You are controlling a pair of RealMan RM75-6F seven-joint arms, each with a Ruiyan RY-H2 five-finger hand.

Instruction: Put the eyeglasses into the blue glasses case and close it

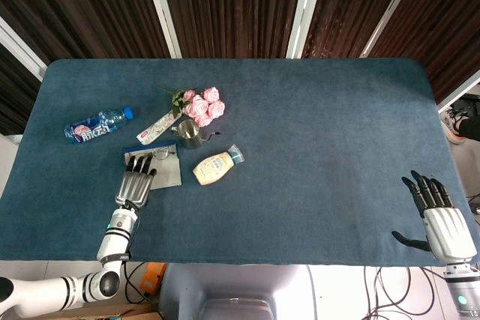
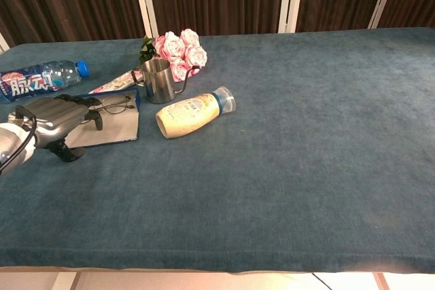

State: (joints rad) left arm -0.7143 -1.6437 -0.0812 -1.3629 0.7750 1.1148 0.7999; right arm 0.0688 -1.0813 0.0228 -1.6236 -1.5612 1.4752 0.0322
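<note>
From the head view we log the left hand (image 1: pixel 133 184) covering part of the flat grey-lined blue glasses case (image 1: pixel 166 169), whether it grasps unclear, right hand (image 1: pixel 439 213) spread and unladen – from the chest view, thin wire eyeglasses (image 2: pixel 114 105) lying in the case's far end beside a steel cup (image 2: pixel 158 81).

You're seeing large white Chinese characters, 脉动, showing on the water bottle (image 2: pixel 39 77) label at far left; the mayonnaise bottle's (image 2: pixel 194 113) print is staying unreadable.
</note>
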